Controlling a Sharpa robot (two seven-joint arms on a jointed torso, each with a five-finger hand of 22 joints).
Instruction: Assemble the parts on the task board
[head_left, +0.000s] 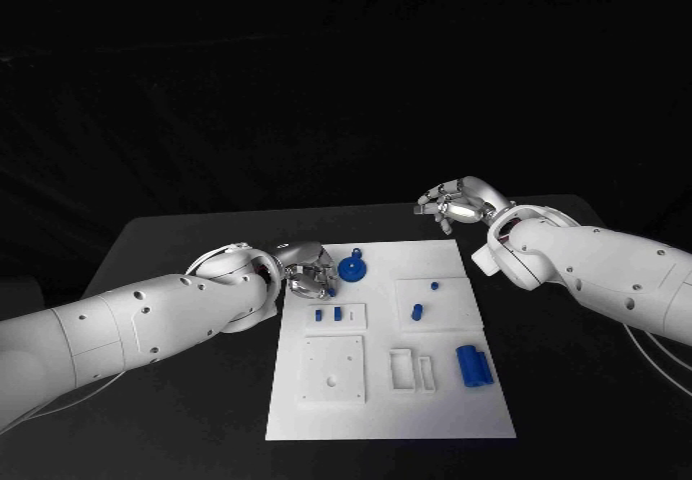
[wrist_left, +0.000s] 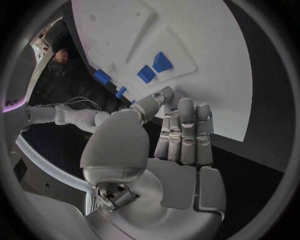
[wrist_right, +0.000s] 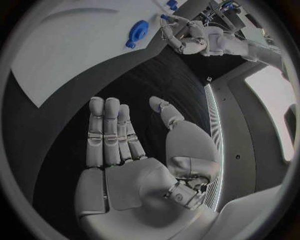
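The white task board (head_left: 389, 400) lies in the middle of the black table. On it are a round blue disc (head_left: 353, 268), two small blue pieces (head_left: 329, 314) on a raised plate, two more small blue pieces (head_left: 423, 300) and a larger blue block (head_left: 475, 365). My left hand (head_left: 306, 272) hovers at the board's far left corner, just left of the disc, fingers curled and holding a small blue piece. The two small blue pieces (wrist_left: 155, 67) lie just past its fingertips. My right hand (head_left: 459, 205) is over bare table beyond the board's far right corner, half open and empty (wrist_right: 125, 145).
A square white plate with holes (head_left: 333, 368) and a white slotted frame (head_left: 411, 367) sit on the board's near half. From the right wrist I see the board (wrist_right: 69, 45), the blue disc (wrist_right: 135, 33) and my left hand (wrist_right: 181, 37). Black table surrounds the board.
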